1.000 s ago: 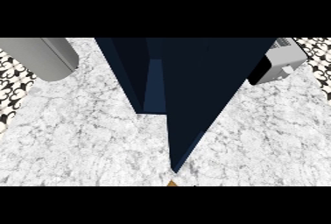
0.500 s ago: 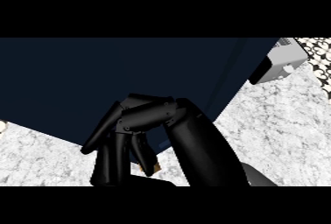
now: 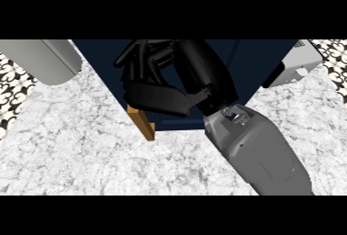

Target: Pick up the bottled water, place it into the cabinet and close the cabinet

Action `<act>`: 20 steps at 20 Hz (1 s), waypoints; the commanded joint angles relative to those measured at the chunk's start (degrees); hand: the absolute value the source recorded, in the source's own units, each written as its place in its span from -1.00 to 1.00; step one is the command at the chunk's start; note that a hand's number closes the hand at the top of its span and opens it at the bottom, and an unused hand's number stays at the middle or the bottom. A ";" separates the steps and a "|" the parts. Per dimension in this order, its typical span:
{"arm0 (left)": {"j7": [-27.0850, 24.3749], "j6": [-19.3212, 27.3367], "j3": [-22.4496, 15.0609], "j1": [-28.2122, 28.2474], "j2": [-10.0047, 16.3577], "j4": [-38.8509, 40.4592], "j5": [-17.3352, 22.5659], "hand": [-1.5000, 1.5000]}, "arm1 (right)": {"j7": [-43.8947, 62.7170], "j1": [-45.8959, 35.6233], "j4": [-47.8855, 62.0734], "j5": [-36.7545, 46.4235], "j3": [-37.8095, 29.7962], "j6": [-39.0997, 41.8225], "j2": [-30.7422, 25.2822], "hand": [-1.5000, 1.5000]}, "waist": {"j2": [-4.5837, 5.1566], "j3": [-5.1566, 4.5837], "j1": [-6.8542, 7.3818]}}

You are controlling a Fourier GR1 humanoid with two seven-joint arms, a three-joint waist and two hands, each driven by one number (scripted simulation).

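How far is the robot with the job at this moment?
Done: unclear, no bottle shows anywhere. In hand: the right hand is at the dark blue cabinet. Left: the door's wooden handle juts out beside the hand, so the cabinet probably is not closed yet.

no readable text, no labels, no numbers on anything in view

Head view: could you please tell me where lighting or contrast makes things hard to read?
In the head view, the black right hand merges with the dark navy cabinet behind it, so its outline is hard to read; the marble counter and grey forearm are evenly lit, without glare.
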 commanded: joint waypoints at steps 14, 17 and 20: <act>3.52 -4.25 4.99 -1.65 1.48 -0.60 4.58 1.00 | -16.06 -6.15 29.81 -0.47 -7.64 5.57 -2.30 1.00 | 1.11 -0.03 0.80; 3.40 -4.46 5.18 -3.48 1.23 1.07 4.51 1.00 | -16.53 -7.07 31.60 -0.71 -7.42 5.51 -1.93 1.00 | 1.08 -0.10 0.67; 4.76 -3.22 4.20 -1.78 0.93 -3.29 4.88 1.00 | -18.75 -4.20 31.77 -0.42 -7.01 5.22 -1.92 1.00 | 0.98 0.04 0.70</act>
